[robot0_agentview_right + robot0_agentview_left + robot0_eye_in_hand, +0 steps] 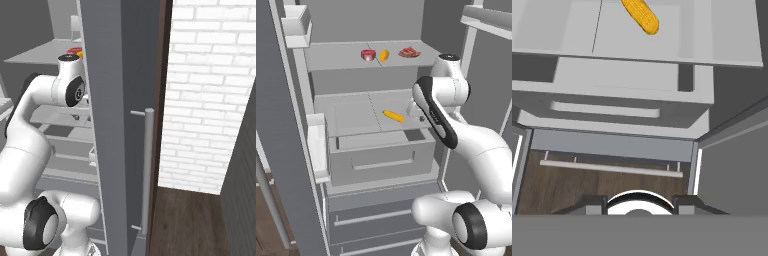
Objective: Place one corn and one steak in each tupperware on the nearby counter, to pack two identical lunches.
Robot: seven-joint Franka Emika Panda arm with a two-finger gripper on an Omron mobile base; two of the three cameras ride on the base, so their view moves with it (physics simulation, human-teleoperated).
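yellow and ribbed, the longer corn cob (pixel 393 116) lies flat on the middle fridge shelf (pixel 351 117), ahead of the gripper (pixel 640 204) and a little to one side, well apart from it. in the hand view the same cob sits at the far edge, pointing slantwise. on the shelf above the gripper rest the roundish steak chunk (pixel 368 55), the stubby corn cob (pixel 384 55) just beside it, and the marbled steak slab (pixel 409 52) farther along. the finger tips stand wide apart, with nothing between them. i judge the cob to be light, stiff and rounded, so it could roll or slip; taking it across the middle, jaws square to its length, looks safest. the steak pieces probably want a grip across the narrow side.
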